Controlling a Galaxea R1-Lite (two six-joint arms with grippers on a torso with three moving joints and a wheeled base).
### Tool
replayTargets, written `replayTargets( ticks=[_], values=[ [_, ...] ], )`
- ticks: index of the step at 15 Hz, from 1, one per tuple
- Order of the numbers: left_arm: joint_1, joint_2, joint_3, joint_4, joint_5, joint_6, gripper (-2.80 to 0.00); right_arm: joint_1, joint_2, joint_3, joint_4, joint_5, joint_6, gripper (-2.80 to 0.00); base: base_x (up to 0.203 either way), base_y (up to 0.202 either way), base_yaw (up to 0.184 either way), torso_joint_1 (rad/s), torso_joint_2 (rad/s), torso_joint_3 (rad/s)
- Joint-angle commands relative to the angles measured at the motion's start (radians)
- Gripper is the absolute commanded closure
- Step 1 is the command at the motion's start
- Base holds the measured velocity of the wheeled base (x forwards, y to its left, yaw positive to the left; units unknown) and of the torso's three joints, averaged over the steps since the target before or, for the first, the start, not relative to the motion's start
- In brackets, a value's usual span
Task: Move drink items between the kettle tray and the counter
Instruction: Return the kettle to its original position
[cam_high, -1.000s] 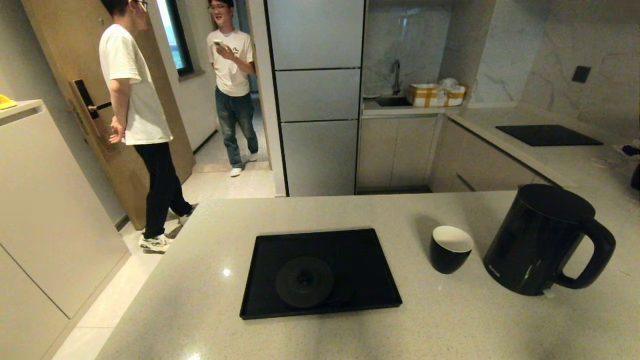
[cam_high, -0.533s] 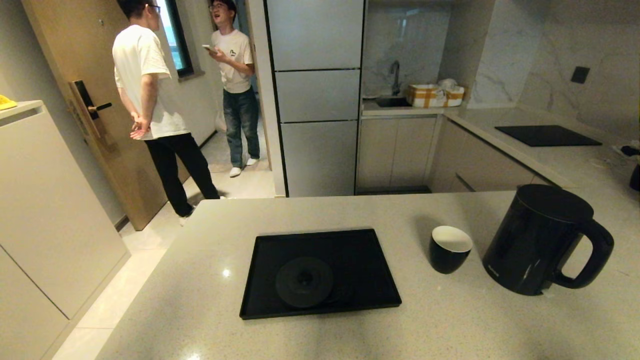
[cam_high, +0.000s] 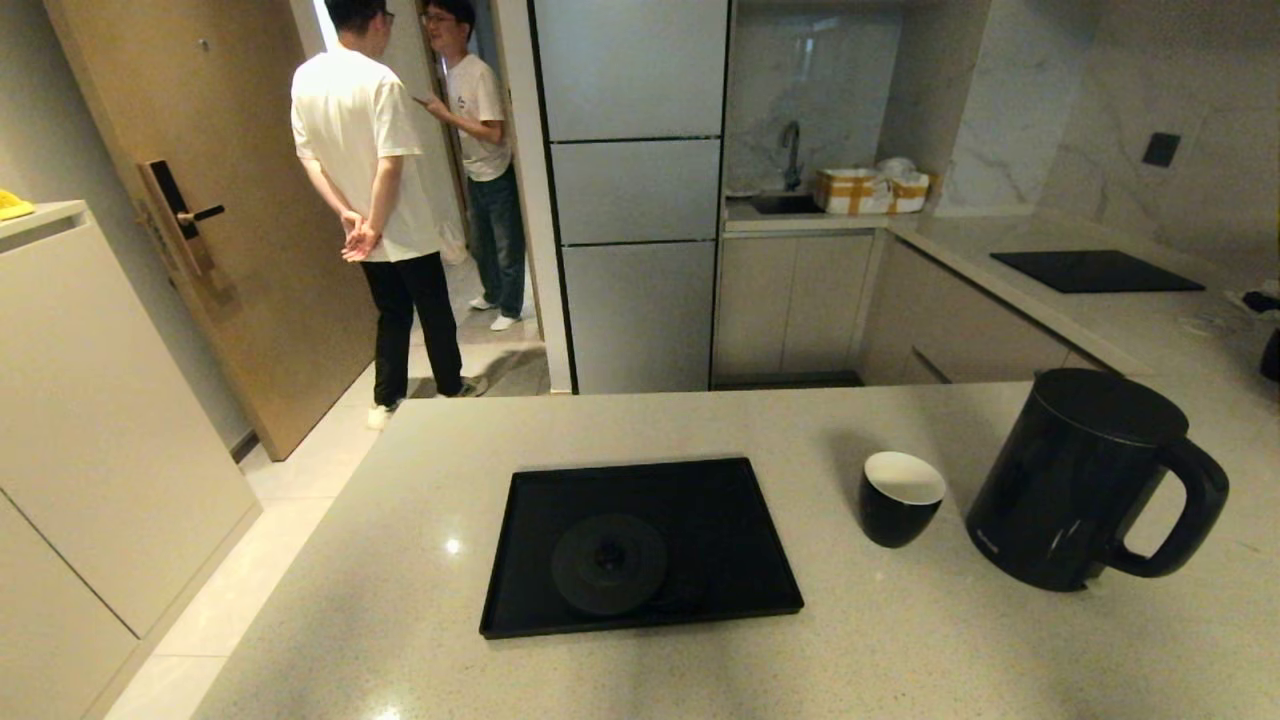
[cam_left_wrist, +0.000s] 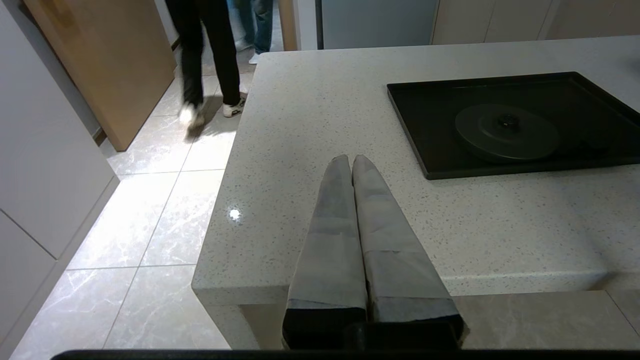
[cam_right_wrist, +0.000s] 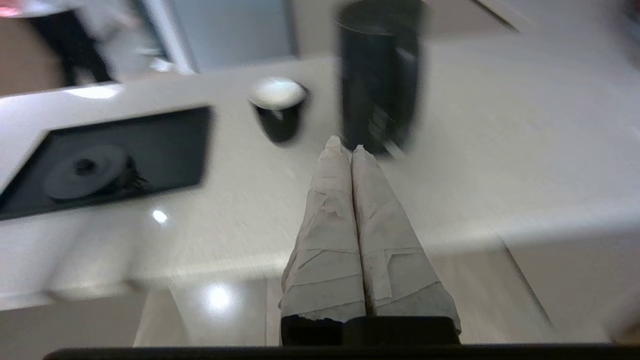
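The tall black kettle (cam_high: 1075, 480) stands on the pale speckled counter (cam_high: 700, 670) at the right, handle pointing right. Just left of it sits the small handleless black cup (cam_high: 900, 498), white inside. The flat black tray (cam_high: 740, 520) lies in the middle of the counter with only its round base disc (cam_high: 610, 563) on it. Neither arm shows in the head view. My left gripper (cam_left_wrist: 351, 160) is shut and empty over the counter's near left corner, left of the tray (cam_left_wrist: 425, 130). My right gripper (cam_right_wrist: 345, 146) is shut and empty, near the counter's front edge, short of the kettle (cam_right_wrist: 380, 75) and cup (cam_right_wrist: 278, 107).
Two people (cam_high: 370, 170) stand by the doorway beyond the counter's far left. A black cooktop panel (cam_high: 1095, 270) lies on the back counter at right. A sink with boxes (cam_high: 870, 190) is at the far back. The floor drops off left of the counter.
The person in black trousers has walked right toward the doorway. The kettle, cup and tray have stayed put.
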Motion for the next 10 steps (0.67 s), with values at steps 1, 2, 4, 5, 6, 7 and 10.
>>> replayTargets(
  ticks=[1, 2, 4, 5, 6, 7, 10],
  values=[
    [0.000, 0.000, 0.000, 0.000, 0.000, 0.001, 0.00, 0.003, -0.047, 0.252, -0.299, 0.037, -0.027, 0.00, 0.000, 0.000, 0.000, 0.000, 0.00, 0.000],
    [0.000, 0.000, 0.000, 0.000, 0.000, 0.001, 0.00, 0.003, -0.049, 0.388, -0.420, 0.048, -0.056, 0.00, 0.000, 0.000, 0.000, 0.000, 0.00, 0.000],
    [0.000, 0.000, 0.000, 0.000, 0.000, 0.001, 0.00, 0.004, -0.051, 0.588, -0.537, 0.064, -0.091, 0.00, 0.000, 0.000, 0.000, 0.000, 0.00, 0.000],
    [0.000, 0.000, 0.000, 0.000, 0.000, 0.001, 0.00, 0.004, -0.052, 0.628, -0.550, 0.071, -0.095, 0.00, 0.000, 0.000, 0.000, 0.000, 0.00, 0.000],
    [0.000, 0.000, 0.000, 0.000, 0.000, 0.001, 0.00, 0.004, -0.052, 0.627, -0.566, 0.077, -0.099, 0.00, 0.000, 0.000, 0.000, 0.000, 0.00, 0.000],
    [0.000, 0.000, 0.000, 0.000, 0.000, 0.001, 0.00, 0.005, -0.053, 0.602, -0.578, 0.083, -0.102, 0.00, 0.000, 0.000, 0.000, 0.000, 0.00, 0.000],
    [0.000, 0.000, 0.000, 0.000, 0.000, 0.001, 0.00, 0.006, -0.052, 0.600, -0.581, 0.084, -0.103, 0.00, 0.000, 0.000, 0.000, 0.000, 0.00, 0.000]
  ],
)
